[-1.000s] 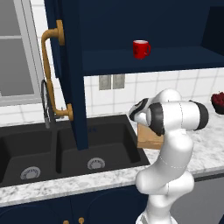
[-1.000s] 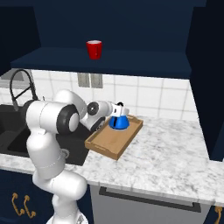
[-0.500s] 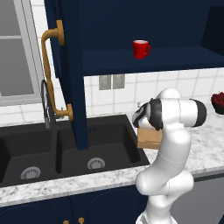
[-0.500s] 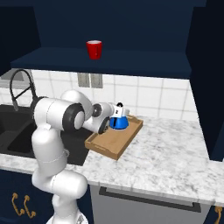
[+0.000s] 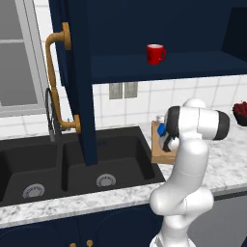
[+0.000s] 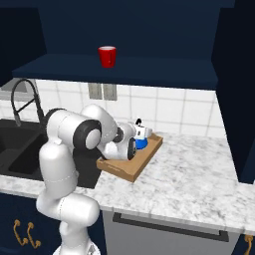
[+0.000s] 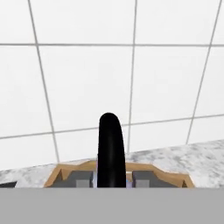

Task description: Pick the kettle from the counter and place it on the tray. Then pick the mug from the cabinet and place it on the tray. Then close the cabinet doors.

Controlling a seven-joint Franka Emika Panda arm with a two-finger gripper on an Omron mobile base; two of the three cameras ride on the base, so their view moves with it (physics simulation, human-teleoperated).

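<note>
The blue kettle (image 6: 142, 144) stands on the wooden tray (image 6: 124, 171) on the counter (image 6: 194, 174), mostly hidden behind my hand. My gripper (image 6: 139, 132) is over the kettle. In the hand view its black arched handle (image 7: 110, 146) rises between my gripper's (image 7: 113, 178) fingertips (image 7: 84, 178), with a thin gap on each side, so the jaws stand slightly open around it. The tray's rim (image 7: 59, 173) shows below. The red mug (image 5: 155, 54) sits on the shelf of the open cabinet (image 5: 193, 67); it is also up at the mug (image 6: 107, 56) in the right base view.
A cabinet door (image 5: 77, 87) with a long brass handle (image 5: 54, 82) stands open over the black double sink (image 5: 72, 169), left of my arm. The faucet (image 6: 22, 102) rises behind the sink. A bowl of dark red fruit (image 5: 240, 112) sits at the far right.
The jaws have moved in around the kettle's handle. The kettle rests on the tray, and the arm has moved over the tray.
</note>
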